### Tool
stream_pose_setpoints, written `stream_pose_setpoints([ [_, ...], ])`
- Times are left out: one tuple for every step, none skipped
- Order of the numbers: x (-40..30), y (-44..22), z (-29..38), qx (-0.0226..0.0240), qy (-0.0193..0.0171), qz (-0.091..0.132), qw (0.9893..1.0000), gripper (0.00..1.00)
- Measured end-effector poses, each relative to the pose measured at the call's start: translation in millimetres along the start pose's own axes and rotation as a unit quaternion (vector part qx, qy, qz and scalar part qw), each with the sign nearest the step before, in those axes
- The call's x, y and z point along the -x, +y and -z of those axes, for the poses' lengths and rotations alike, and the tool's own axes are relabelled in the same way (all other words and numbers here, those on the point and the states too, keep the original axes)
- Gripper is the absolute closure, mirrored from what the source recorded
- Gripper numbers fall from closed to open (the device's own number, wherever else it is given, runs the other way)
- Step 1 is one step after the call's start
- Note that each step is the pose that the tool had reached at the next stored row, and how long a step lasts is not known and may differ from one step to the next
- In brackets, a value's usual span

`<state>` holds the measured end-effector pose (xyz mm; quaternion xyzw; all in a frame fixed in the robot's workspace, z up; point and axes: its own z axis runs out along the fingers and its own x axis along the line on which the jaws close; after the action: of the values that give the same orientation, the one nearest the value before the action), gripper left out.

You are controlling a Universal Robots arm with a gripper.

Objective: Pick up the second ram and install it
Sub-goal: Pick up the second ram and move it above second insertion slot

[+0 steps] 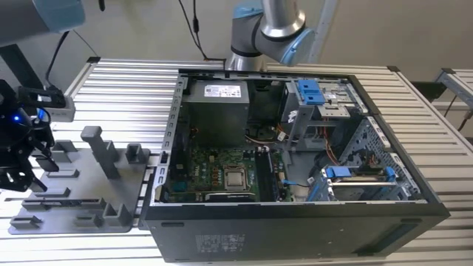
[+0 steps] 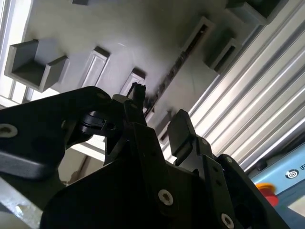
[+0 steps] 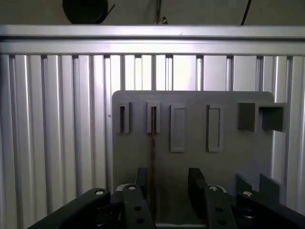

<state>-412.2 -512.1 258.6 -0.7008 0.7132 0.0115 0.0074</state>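
The tool (image 3: 167, 177) is part open and holds nothing. Its two fingers (image 3: 141, 179) sit one on each side of the second ram (image 3: 153, 143). This one ram stands on its thin edge in one of four long slots of the grey tray (image 3: 238, 152). Its long side runs straight away from the tool. In the exterior view the tray lies on the bench (image 1: 126, 83), at 9 o'clock from the one open computer case (image 1: 296, 233).
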Motion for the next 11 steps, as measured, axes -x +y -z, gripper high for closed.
stream_pose_setpoints([
  [-0.4, 0.0, -1.5, 0.0000, 0.0000, 0.000, 1.0000, 0.52],
  [-0.8, 0.0, -3.0, 0.0000, 0.0000, 0.000, 1.0000, 0.52],
  [-1.2, 0.0, -4.4, 0.0000, 0.0000, 0.000, 1.0000, 0.52],
  [-1.6, 0.0, -5.9, 0.0000, 0.0000, 0.000, 1.0000, 0.52],
  [-2.0, 0.0, -7.6, 0.0000, 0.0000, 0.000, 1.0000, 0.52],
  [-2.2, 0.0, -9.3, 0.0000, 0.0000, 0.001, 1.0000, 0.52],
  [-2.4, -0.1, -11.0, 0.0000, 0.0000, 0.001, 1.0000, 0.52],
  [-2.5, -0.1, -12.7, 0.0000, 0.0000, 0.001, 1.0000, 0.52],
  [-2.7, -0.1, -14.6, 0.0001, 0.0000, 0.002, 1.0000, 0.52],
  [-2.7, -0.1, -16.4, 0.0001, 0.0000, 0.004, 1.0000, 0.52],
  [-2.8, -0.2, -18.2, 0.0001, 0.0000, 0.006, 1.0000, 0.52],
])
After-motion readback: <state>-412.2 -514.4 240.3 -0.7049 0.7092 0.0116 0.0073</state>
